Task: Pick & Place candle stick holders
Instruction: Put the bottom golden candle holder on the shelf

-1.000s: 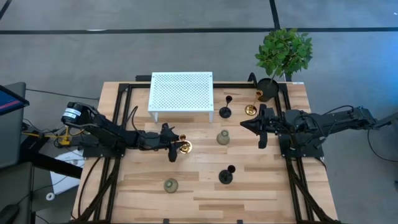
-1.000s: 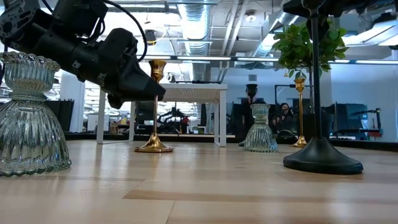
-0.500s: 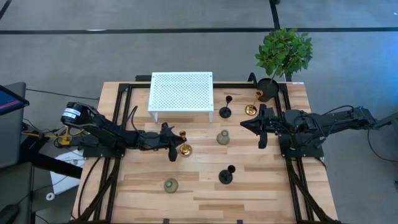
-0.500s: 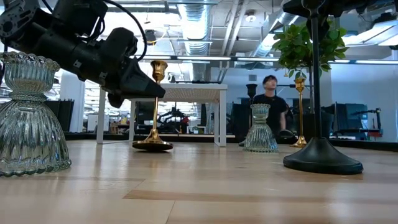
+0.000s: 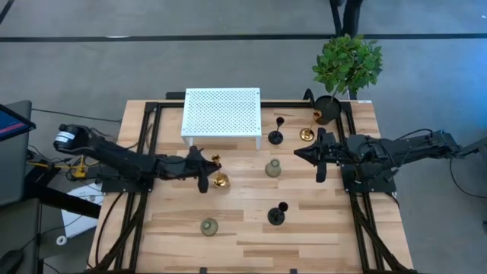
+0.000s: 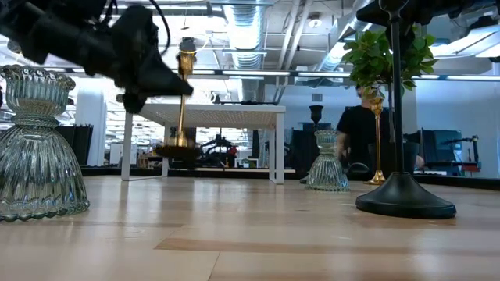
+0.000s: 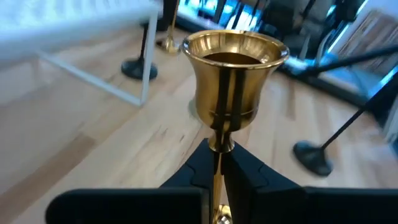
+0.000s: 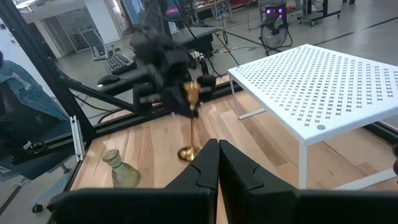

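Observation:
A shiny gold candle stick holder hangs above the wood table, left of centre, with my left gripper shut on it. My left gripper shows in the high view in front of the white perforated stand. My right gripper is shut and idle above the table's right side. On their bases stand a black holder and a second gold holder at the back, a grey-green holder at centre, and another black holder and grey-green holder near the front. My left gripper pinches the gold holder's thin stem just below its cup between the two fingers. The fingers reach in about level from the table's left and lie across the stem. The holder stands upright, and its round base is lifted clear of the table.
A potted plant in a black pot stands at the far right corner. Black frame rails run along the table's left and right sides. A person moves in the room behind the table.
My left gripper has shut on the gold holder's stem, then risen and drawn back toward the table's left and far side. The holder has been lifted off the table and stays upright. The person behind the table has come nearer to the table.

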Controlling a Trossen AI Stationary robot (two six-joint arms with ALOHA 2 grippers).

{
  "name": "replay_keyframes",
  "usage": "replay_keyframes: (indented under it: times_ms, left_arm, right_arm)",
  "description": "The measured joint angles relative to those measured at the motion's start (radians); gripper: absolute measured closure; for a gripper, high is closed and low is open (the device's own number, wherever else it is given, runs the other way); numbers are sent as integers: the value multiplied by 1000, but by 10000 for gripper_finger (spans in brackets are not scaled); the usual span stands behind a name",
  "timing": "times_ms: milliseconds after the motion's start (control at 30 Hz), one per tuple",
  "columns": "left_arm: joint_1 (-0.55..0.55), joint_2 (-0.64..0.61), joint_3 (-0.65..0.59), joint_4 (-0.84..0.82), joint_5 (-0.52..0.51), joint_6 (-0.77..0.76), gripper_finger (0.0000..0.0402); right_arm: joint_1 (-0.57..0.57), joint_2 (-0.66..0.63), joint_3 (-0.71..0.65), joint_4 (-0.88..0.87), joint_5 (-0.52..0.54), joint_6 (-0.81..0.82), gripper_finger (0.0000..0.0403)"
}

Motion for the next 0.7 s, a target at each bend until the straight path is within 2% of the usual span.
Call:
replay_keyframes:
  times_ms: [167,267,433,533,700]
  left_arm:
    - [-2,-133,54,-157,-68,3,387]
    - [-3,-174,157,-331,-81,5,387]
    - [-3,-171,360,-598,-106,37,387]
    - [-3,-166,454,-669,-154,110,387]
    - [24,-179,544,-679,-284,283,387]
  right_arm:
    - [0,0,0,0,0,-2,403]
    - [1,0,0,0,0,-2,403]
    - [1,0,0,1,0,-2,403]
    - [1,0,0,1,9,-2,403]
    - [0,0,0,4,51,-1,403]
